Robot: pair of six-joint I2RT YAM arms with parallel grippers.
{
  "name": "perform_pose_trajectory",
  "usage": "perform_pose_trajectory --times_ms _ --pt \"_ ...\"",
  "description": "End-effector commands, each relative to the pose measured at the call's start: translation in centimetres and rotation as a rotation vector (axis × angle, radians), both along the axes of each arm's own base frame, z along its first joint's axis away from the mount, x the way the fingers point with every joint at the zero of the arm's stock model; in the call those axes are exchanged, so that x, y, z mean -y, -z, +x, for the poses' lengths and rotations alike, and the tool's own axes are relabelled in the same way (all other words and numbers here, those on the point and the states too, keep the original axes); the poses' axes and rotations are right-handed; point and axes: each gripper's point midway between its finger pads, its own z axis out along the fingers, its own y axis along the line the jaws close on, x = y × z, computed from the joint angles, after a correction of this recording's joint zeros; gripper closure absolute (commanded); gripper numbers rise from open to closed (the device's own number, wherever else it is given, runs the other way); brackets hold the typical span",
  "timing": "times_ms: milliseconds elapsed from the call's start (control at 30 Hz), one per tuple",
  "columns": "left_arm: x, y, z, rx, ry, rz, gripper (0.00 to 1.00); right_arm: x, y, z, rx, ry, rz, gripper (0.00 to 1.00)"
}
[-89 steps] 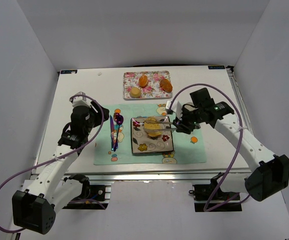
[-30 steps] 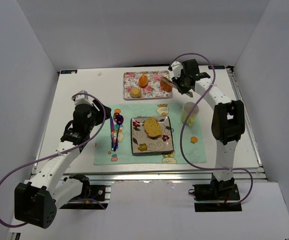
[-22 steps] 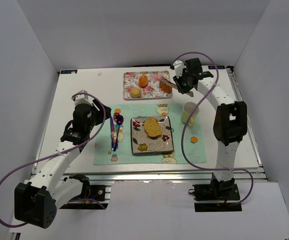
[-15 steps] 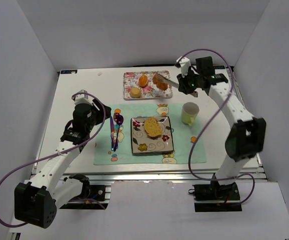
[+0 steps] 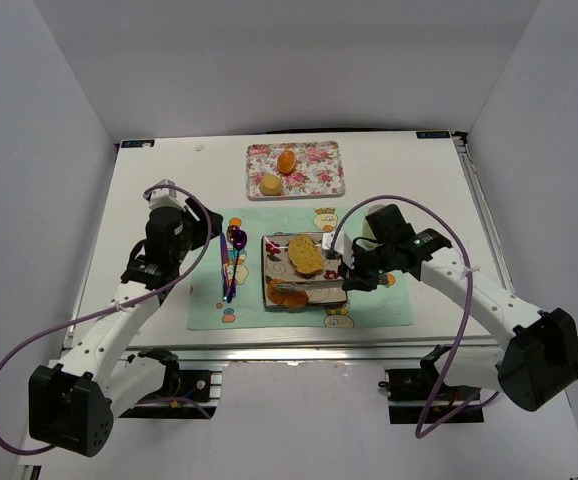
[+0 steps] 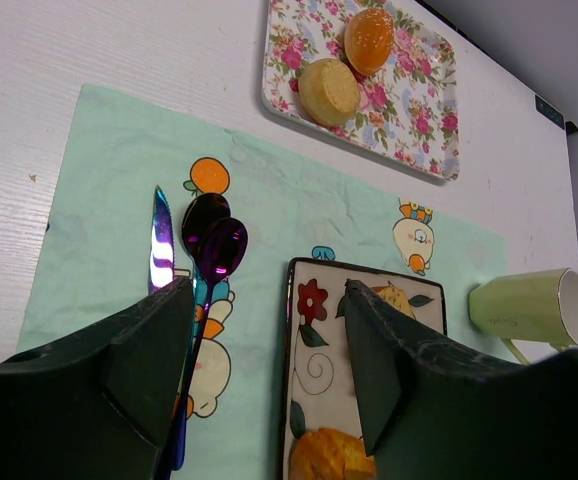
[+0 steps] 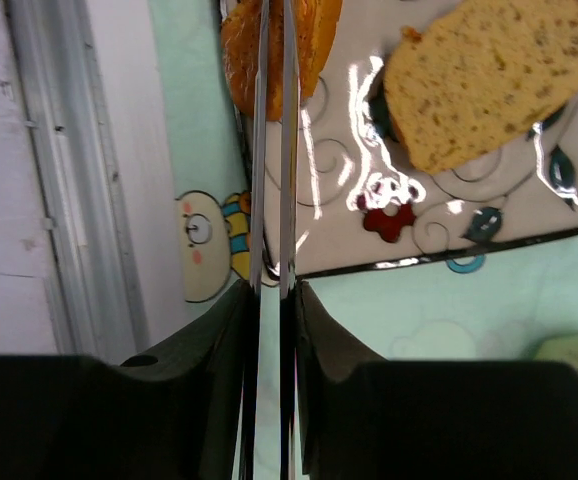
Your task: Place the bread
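Note:
My right gripper [image 5: 354, 276] [image 7: 271, 292] is shut on metal tongs [image 5: 309, 285] [image 7: 272, 190]. The tongs pinch an orange-brown bread piece [image 5: 287, 297] [image 7: 279, 40] at the near left part of the square patterned plate [image 5: 335, 290] [image 7: 369, 230]. A seeded bread slice [image 5: 306, 254] [image 7: 494, 75] [image 6: 334, 455] lies on the plate's far half. Two more buns [image 5: 286, 160] [image 5: 269, 184] sit on the floral tray [image 5: 319, 175] [image 6: 419, 120]. My left gripper [image 5: 184, 238] [image 6: 269, 292] is open and empty above the mat's left side.
The plate rests on a light green placemat [image 5: 389, 300] [image 6: 109, 170]. A purple knife [image 6: 161, 240] and spoon [image 5: 234, 255] [image 6: 214, 240] lie left of the plate. A pale green cup [image 6: 529, 305] stands right of the plate, mostly hidden by my right arm in the top view.
My right arm went from the plate to the floral tray, took the brown bread piece with the tongs, and carried it to the plate's near left. The left arm stayed put.

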Motion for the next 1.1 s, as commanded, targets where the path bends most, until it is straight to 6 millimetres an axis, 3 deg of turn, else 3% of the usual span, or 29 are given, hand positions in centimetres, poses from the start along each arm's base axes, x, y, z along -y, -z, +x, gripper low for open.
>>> perform_pose_trajectory --times_ms 0,233,333,433,567,633,733,767,833,867,933,967,1000,1033,1067 --pt "0.1 -2.2 0.0 0.059 0.005 -0.020 0.29 0.1 -0.8 2.6 0.134 0.007 -0.015 0.98" --pt "-0.3 -2.4 -0.6 0.068 -0.013 -0.033 0.29 0.0 -0.4 2.4 0.135 -0.027 -0.028 0.70" --pt "-0.3 -2.4 -0.7 0.069 -0.012 -0.035 0.29 -0.1 -1.3 1.8 0.140 -0.046 -0.002 0.55" --pt "-0.3 -2.5 -0.7 0.072 -0.011 -0.037 0.29 -0.7 -3.3 1.5 0.161 -0.048 0.055 0.51" --pt "0.0 -2.7 -0.5 0.076 -0.004 -0.041 0.29 -1.6 -6.4 2.4 0.189 -0.003 0.126 0.53" --pt "0.0 -2.8 -0.4 0.078 -0.004 -0.043 0.29 -2.0 -8.9 3.9 0.243 0.045 0.176 0.58" --pt "0.1 -2.9 -0.3 0.081 0.001 -0.045 0.29 -1.5 -11.5 7.3 0.279 0.198 0.243 0.84" --pt "0.2 -2.8 -0.3 0.079 0.005 -0.046 0.29 -0.1 -11.6 9.0 0.267 0.304 0.244 0.95" --pt "0.2 -3.0 -0.2 0.084 0.003 -0.047 0.29 1.7 -12.6 12.1 0.277 0.440 0.265 1.00" --pt "0.2 -2.9 -0.2 0.082 0.007 -0.045 0.29 4.9 -12.7 14.4 0.244 0.611 0.277 1.00" --pt "0.3 -2.8 -0.3 0.080 0.016 -0.045 0.29 8.7 -12.8 17.4 0.219 0.805 0.284 1.00" --pt "0.4 -2.5 -0.3 0.074 0.023 -0.044 0.29 12.7 -12.2 19.0 0.193 0.973 0.277 1.00" --pt "0.7 -2.3 -0.4 0.069 0.038 -0.049 0.29 14.8 -11.6 19.7 0.177 1.062 0.267 1.00" --pt "0.9 -2.1 -0.4 0.066 0.048 -0.050 0.29 18.6 -9.5 20.4 0.138 1.193 0.229 1.00" --pt "1.1 -1.9 -0.4 0.062 0.056 -0.053 0.29 20.8 -7.9 20.6 0.127 1.292 0.178 1.00"
